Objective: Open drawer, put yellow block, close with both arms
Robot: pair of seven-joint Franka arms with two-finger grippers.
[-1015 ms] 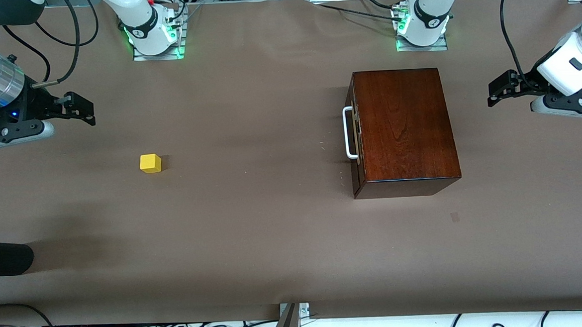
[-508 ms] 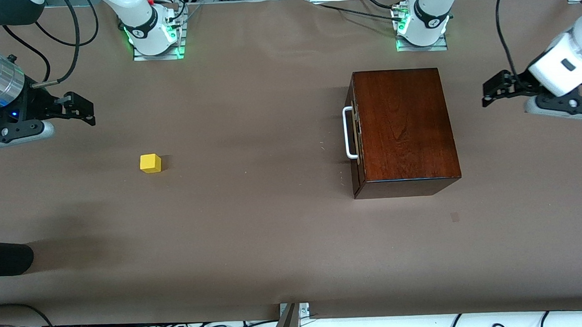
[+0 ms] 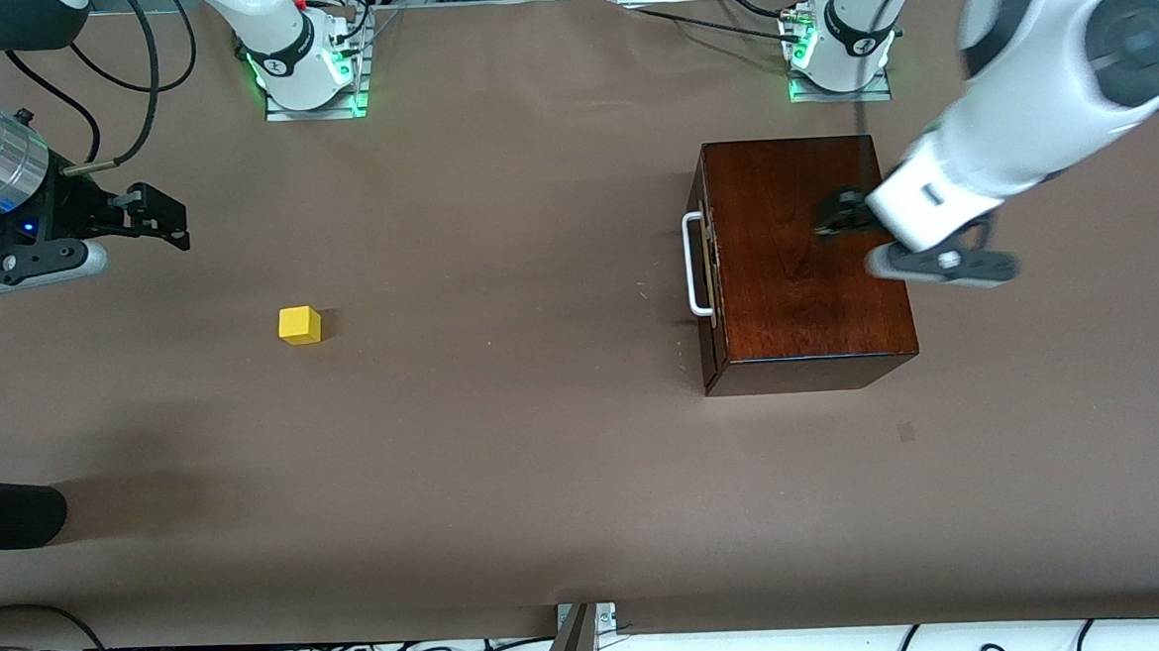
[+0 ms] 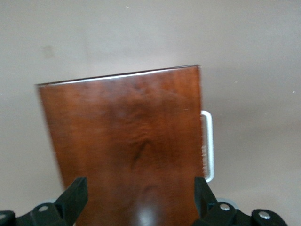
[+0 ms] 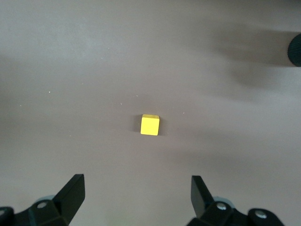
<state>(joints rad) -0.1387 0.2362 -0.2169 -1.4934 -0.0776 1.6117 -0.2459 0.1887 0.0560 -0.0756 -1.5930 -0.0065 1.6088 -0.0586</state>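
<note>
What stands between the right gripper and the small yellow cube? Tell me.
Nothing visible. The open right gripper waits at its end of the table; only bare brown tabletop lies between it and the small yellow cube.

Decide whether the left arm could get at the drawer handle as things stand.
Probably yes. The left gripper hangs open over the box, and the handle juts from the shut drawer's front with only bare table beside it. The right arm waits near the block.

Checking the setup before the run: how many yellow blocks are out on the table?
1. The yellow block sits on the table toward the right arm's end, apart from the dark wooden box. The box's drawer is shut, so any inside would be hidden.
</note>
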